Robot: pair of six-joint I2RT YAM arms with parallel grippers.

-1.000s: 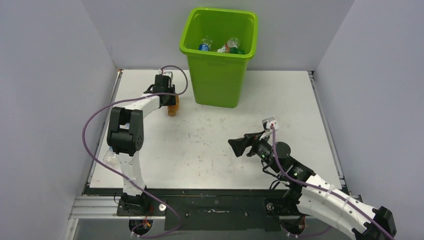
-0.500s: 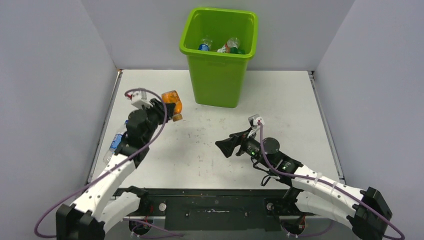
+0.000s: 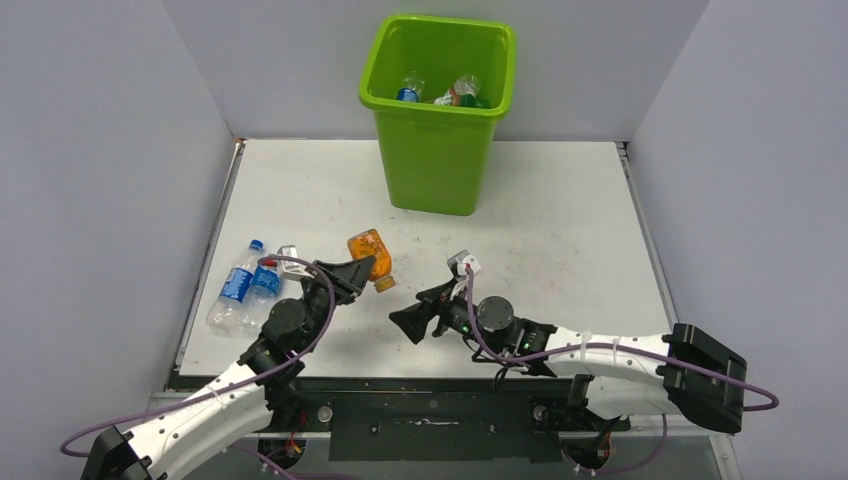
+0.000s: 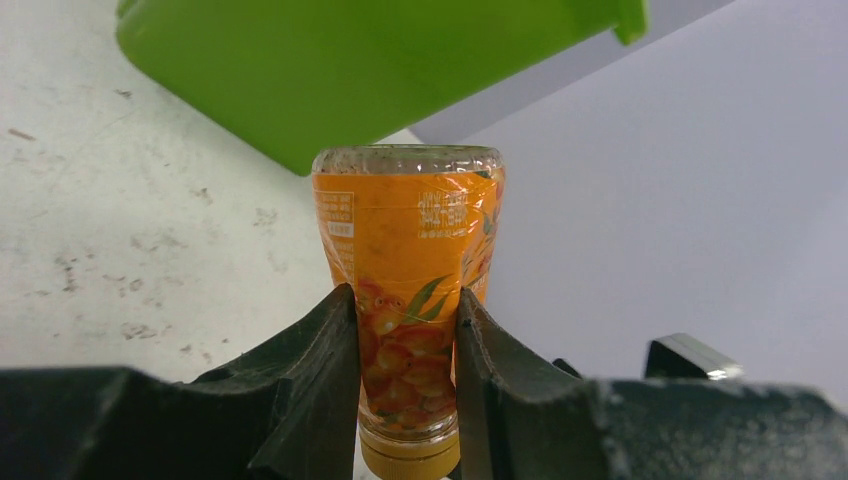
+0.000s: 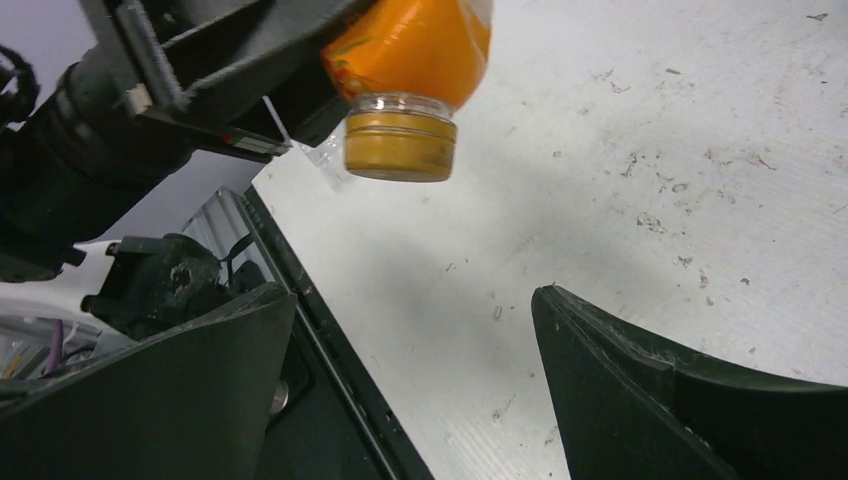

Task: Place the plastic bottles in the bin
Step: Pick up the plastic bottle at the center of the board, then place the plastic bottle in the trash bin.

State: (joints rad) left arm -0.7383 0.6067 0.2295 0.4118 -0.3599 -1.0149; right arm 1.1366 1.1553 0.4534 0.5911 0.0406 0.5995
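Observation:
My left gripper [image 3: 366,268] is shut on an orange bottle [image 3: 368,248] with a yellow cap, held off the table near the front. In the left wrist view the fingers pinch the bottle [image 4: 405,250] just above its cap, gripper [image 4: 407,305], with the lime-green bin [image 4: 350,70] beyond. My right gripper [image 3: 412,312] stands open just right of the bottle, apart from it. In the right wrist view the bottle's cap [image 5: 400,145] hangs above the empty right gripper [image 5: 415,300]. The bin [image 3: 435,165] stands at the back with several bottles [image 3: 455,92] inside.
Two clear bottles with blue labels [image 3: 240,285] lie side by side near the table's left edge, left of my left arm. The black front rail [image 5: 330,350] runs along the table's front edge. Grey walls close in the table on three sides.
My left arm has drawn back from beside the bin to the front of the table, carrying the orange bottle. The right gripper has moved left toward it, still open.

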